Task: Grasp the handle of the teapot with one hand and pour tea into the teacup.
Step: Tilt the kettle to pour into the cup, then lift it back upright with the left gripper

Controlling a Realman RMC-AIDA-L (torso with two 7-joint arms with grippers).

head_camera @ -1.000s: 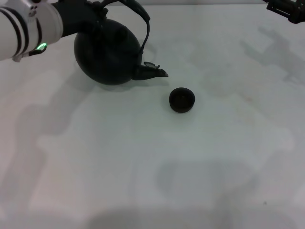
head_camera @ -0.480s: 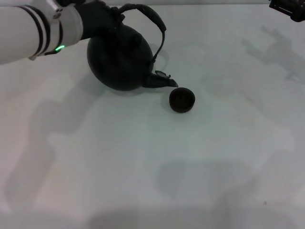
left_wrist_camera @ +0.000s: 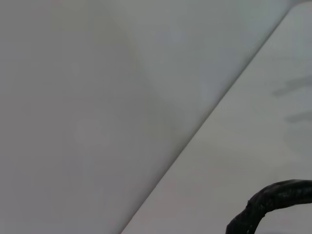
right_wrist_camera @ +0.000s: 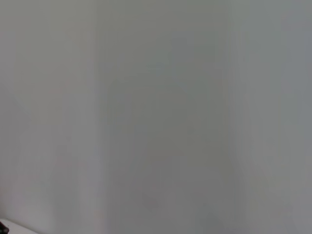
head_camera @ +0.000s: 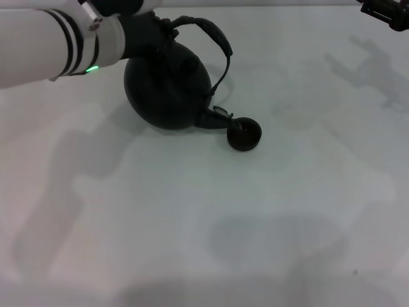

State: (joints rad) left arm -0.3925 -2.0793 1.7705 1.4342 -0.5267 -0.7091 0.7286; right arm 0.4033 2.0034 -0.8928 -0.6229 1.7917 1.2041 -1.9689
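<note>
So your left gripper is sitting up at the far left of the white matte tabletop, right at the left end of the dark wrapped-looking arched handle of the big round matte-black teapot. It looks like it's gripping that handle, but honestly the dark fingers are blending into the pot, so you can't tell how far they're closed from the head view. The left wrist view isn't helping either: it's only showing a curved bit of the handle against the table and the plain wall.

The teapot is tipping over toward the robot's right, with its short spout pointing down and hanging right over the rim of the small round dark handleless teacup. Spout and cup are looking like they're touching or just about, can't call it either way. The cup is sitting upright on the table just to the right of the pot.

Your right gripper is parked way off at the far right corner, well apart from everything, and only a dark sliver of it is showing.
</note>
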